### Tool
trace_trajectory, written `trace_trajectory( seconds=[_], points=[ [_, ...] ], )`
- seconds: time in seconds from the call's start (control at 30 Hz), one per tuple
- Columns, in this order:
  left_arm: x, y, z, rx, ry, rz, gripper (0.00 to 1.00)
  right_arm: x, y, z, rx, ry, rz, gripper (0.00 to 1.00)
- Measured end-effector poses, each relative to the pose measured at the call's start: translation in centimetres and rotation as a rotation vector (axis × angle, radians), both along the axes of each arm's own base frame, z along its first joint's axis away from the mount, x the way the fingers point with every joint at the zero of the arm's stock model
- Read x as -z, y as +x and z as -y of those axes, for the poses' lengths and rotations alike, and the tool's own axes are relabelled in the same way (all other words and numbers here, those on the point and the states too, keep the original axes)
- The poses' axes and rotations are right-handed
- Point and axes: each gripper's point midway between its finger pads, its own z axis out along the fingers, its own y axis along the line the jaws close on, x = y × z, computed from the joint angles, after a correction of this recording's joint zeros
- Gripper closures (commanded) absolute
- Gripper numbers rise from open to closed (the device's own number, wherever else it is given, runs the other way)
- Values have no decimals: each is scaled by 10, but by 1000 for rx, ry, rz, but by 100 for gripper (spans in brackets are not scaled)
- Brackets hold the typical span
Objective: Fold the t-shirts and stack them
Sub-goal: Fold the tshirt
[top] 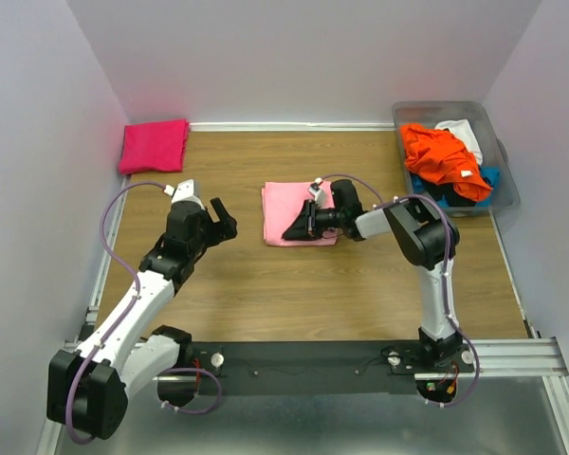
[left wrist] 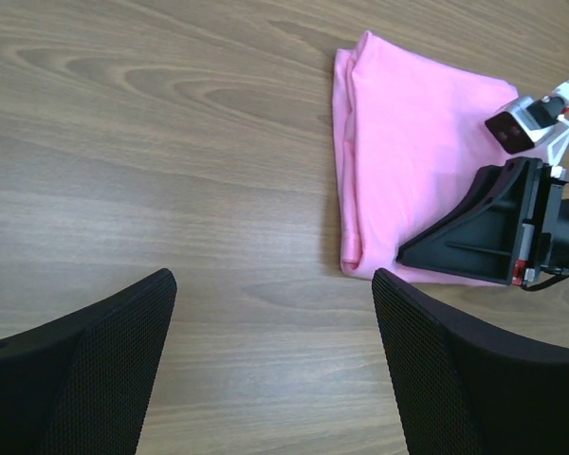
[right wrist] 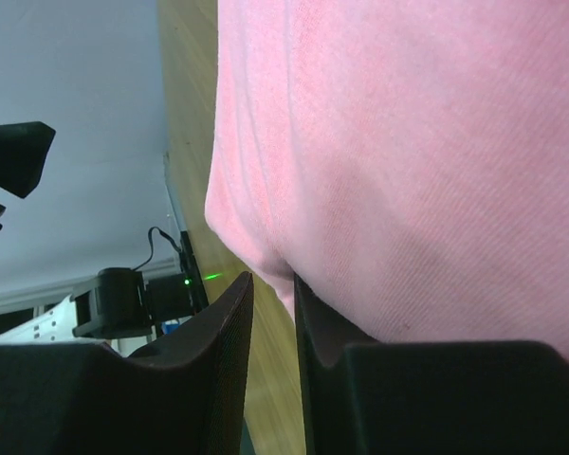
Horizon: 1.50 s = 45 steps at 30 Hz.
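A folded light pink t-shirt lies at the table's middle; it also shows in the left wrist view and fills the right wrist view. My right gripper lies sideways at the shirt's near edge, its jaws almost closed with the tips at the pink cloth's edge. My left gripper is open and empty over bare wood left of the shirt. A folded hot-pink t-shirt lies at the back left corner.
A clear plastic bin at the back right holds a crumpled orange shirt with white, blue and black cloth. Walls close the table on three sides.
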Motion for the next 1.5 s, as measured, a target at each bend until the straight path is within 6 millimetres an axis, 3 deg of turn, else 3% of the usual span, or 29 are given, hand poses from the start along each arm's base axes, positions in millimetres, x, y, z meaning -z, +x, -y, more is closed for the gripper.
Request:
trace_trajectory(
  seconds=[0.1,0.23,0.4,0.5,0.57,0.73,0.83,1.07,1.23,1.33,1.4,1.5],
  points=[
    [3,-4,-4,-11,9,-7,8,-4,2,1,13,-13,9,68],
    [1,-7,-6,-20,12,-3,8,-25,3,0,19,-35,33,68],
    [-4,-9,-7,-22,7,17,8,-73,18,-27,-5,28,139,68],
    [-4,-10,-8,-23,6,18,7,-82,15,-50,-41,62,164,68],
    [-3,-11,-8,-22,8,15,7,-70,9,-66,-68,70,153,68],
    [-3,-11,-8,-21,7,13,7,3,-18,-80,-111,-1,-1,68],
    [0,-12,-7,-18,5,7,7,1,-17,-82,-122,20,11,68],
    [-1,-12,-2,3,-12,9,7,-7,-17,-78,-128,-23,44,66],
    [1,-7,4,29,-22,13,7,-70,-6,-65,-106,0,165,65],
    [3,-3,8,51,-19,0,7,-103,4,-45,-69,28,227,65],
    [2,-1,12,72,-16,4,7,-104,7,-33,-54,26,238,65],
    [1,-1,17,107,-18,9,6,-73,6,-14,-38,-23,198,65]
  ],
)
